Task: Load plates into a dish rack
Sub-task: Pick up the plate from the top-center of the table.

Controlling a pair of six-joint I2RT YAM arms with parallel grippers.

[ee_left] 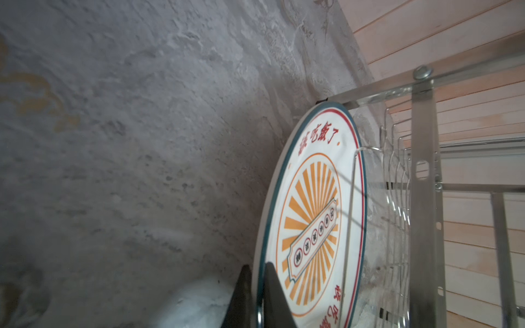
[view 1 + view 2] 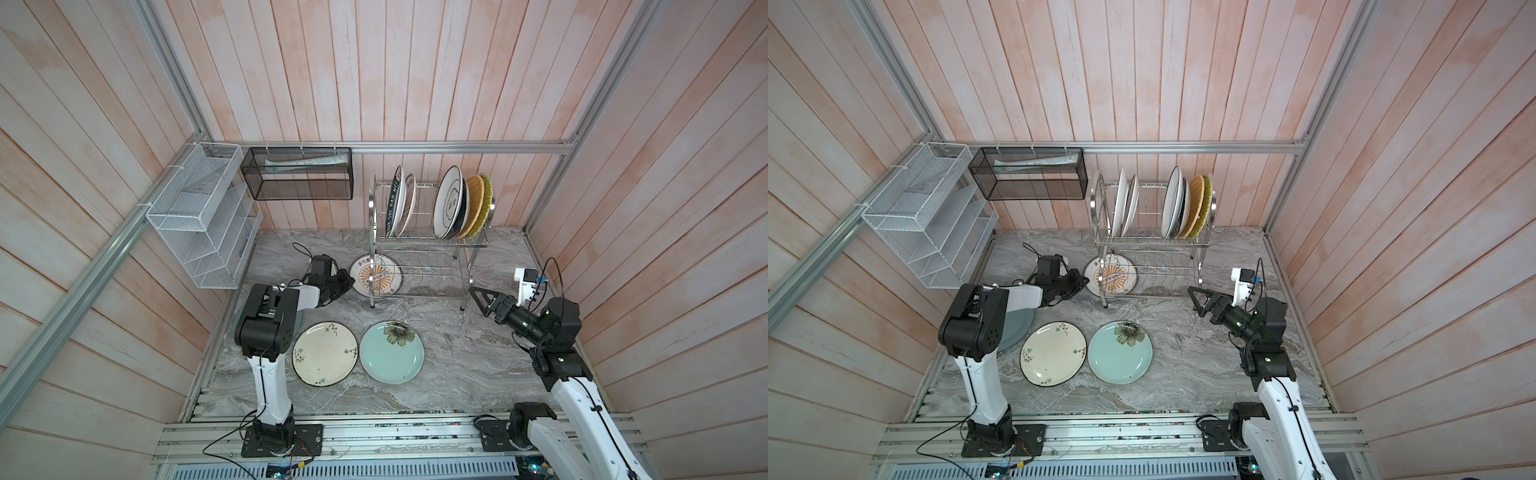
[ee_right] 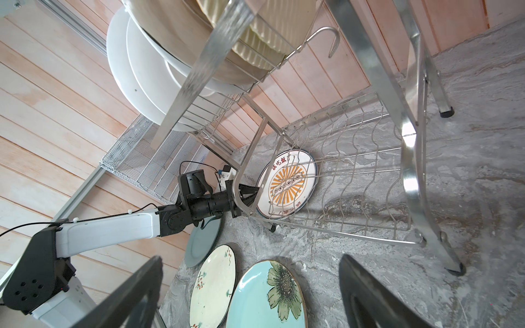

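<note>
Here the sunburst plate (image 1: pixel 312 213) is pinched by the left gripper (image 1: pixel 258 265) — it may be knocked loose by the dish rack (image 2: pixel 432 246) wires; the right gripper (image 2: pixel 478 299) is spread wide.

We've got the dish rack (image 2: pixel 432 246) standing at the back of the worktop (image 2: pixel 478 365), two tiers of shiny wire. Up top, two lettered-rim plates (image 2: pixel 397 203) stand on edge at one end. Then there's a gap, then a tight bunch with a dark-rimmed white plate (image 2: pixel 449 203) in front and two woven yellow plates (image 2: pixel 477 205) behind.

The sunburst plate (image 2: pixel 376 275) stands tilted in the lower tier's end slot, its rim pinched by the left end effector (image 1: pixel 257 265).

Flat out front we see the cream floral plate (image 2: pixel 325 353) right beside the pale blue flower plate (image 2: pixel 392 352). A grey plate (image 2: pixel 1019 328) is only partly in view.
</note>
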